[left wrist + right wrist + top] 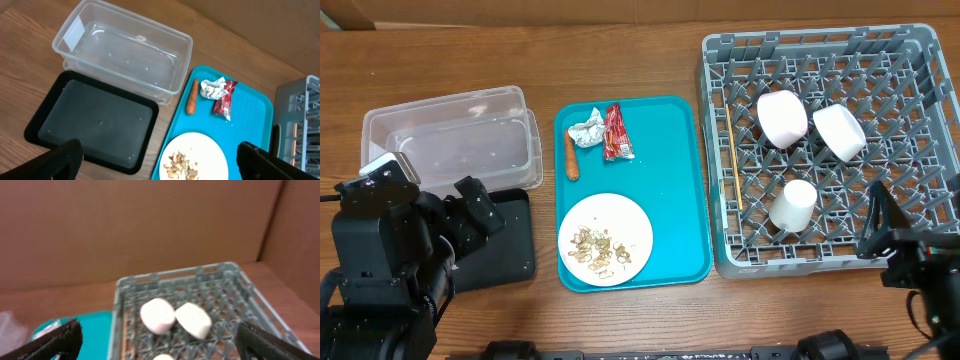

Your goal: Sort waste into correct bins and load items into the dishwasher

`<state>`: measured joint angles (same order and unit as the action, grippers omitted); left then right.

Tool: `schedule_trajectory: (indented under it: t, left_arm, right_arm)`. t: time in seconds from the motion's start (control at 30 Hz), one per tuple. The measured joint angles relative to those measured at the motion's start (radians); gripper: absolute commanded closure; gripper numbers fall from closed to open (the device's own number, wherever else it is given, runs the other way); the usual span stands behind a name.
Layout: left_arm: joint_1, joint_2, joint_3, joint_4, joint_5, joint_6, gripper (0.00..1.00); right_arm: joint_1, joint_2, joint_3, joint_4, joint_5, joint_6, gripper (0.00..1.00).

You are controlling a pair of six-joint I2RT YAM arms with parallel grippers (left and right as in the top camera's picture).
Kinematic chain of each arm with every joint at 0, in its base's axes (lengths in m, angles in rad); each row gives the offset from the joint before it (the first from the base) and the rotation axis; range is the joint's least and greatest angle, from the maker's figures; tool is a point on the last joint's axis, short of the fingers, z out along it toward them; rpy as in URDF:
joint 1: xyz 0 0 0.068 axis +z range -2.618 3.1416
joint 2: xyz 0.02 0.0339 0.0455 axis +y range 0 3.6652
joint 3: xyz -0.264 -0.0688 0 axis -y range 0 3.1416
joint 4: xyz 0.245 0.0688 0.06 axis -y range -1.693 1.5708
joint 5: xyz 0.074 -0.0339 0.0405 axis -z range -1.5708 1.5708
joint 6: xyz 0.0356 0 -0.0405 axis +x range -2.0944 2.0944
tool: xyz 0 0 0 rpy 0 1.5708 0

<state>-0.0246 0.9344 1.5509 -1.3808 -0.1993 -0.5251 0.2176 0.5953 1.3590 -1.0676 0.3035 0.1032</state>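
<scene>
At upper centre-left, foil (586, 130) is seen touching wrapper (617, 132) on teal tray (670, 200); left gripper (160, 150) and right gripper (160, 332) are spread, empty; foil is best pinched alone.

A teal serving tray (677, 180) lies flat on the wooden table (620, 320) before me, near its middle. Plain brown cardboard (150, 225) stands behind the table's far edge.

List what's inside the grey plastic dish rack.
In the grey plastic dish rack: two white bowls, a small white cup and thin wooden chopsticks by its left wall. The right arm covers its near-right corner.
</scene>
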Motion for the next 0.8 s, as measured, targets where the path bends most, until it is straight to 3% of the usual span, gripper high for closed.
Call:
schedule_trajectory:
  t: [0.4,0.67,0.8]
  left_arm:
    - [0.0,0.0,0.0,0.0,0.0,0.0,0.0]
    - [0.0,0.0,0.0,0.0,0.0,0.0,0.0]
    - [0.0,0.0,0.0,-0.001,0.0,0.0,0.0]
  right_arm:
    - [-0.061,-0.342,-0.736,0.473,0.0,0.056,0.0]
    - [-0.061,-0.559,-1.049,0.597,0.0,0.075,0.0]
    - [-0.061,-0.58,-1.146,0.695,-0.001,0.078,0.0]
